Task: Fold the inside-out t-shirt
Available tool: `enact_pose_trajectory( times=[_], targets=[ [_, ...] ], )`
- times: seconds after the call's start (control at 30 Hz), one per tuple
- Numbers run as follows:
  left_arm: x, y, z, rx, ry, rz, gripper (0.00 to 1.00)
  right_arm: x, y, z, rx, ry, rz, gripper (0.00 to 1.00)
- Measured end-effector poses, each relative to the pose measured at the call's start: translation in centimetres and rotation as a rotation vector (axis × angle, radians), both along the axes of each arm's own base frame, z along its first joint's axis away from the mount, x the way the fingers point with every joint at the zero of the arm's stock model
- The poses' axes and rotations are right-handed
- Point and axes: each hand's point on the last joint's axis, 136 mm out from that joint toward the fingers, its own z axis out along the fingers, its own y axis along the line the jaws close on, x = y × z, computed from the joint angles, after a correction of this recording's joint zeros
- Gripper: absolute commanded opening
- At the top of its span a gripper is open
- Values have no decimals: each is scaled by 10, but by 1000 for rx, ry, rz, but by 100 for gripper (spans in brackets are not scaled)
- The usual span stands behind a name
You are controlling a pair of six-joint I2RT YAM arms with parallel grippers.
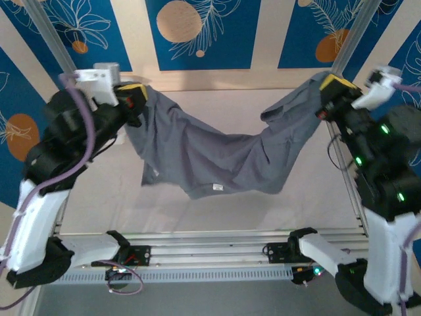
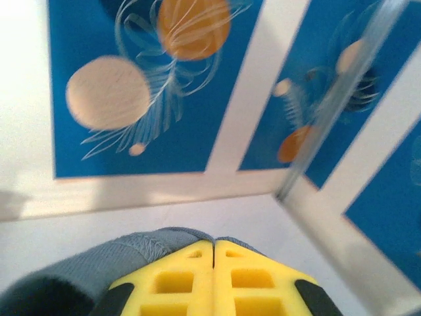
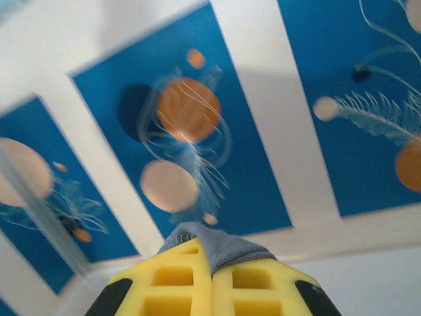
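Observation:
The slate-grey inside-out t-shirt hangs stretched between both arms above the table, sagging in the middle with a white label showing near its lower edge. My left gripper is shut on its upper left end, where a grey hem bulges just past the yellow fingertips. At the upper right, my right gripper is shut on the other end. In the right wrist view, grey cloth pokes out between the yellow fingers of that gripper.
The pale table lies under the hanging shirt. Metal frame posts stand at the back corners in front of a blue patterned wall. Both arm bases sit at the near rail.

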Motion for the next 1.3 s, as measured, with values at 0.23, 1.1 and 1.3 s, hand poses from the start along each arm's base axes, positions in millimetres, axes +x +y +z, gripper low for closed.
enact_pose_trajectory(
  times=[0.23,1.1,1.3],
  targets=[
    [120,-11,-236,61,512,84,0,123,19,-240,-90,641,-3,11],
    [-13,-46,-451,53,1072,-92,64,37,131,-493,156,1257,411,37],
    [-21,-74,-480,37,1147,-141,64,49,136,-502,173,1290,396,40]
  ],
)
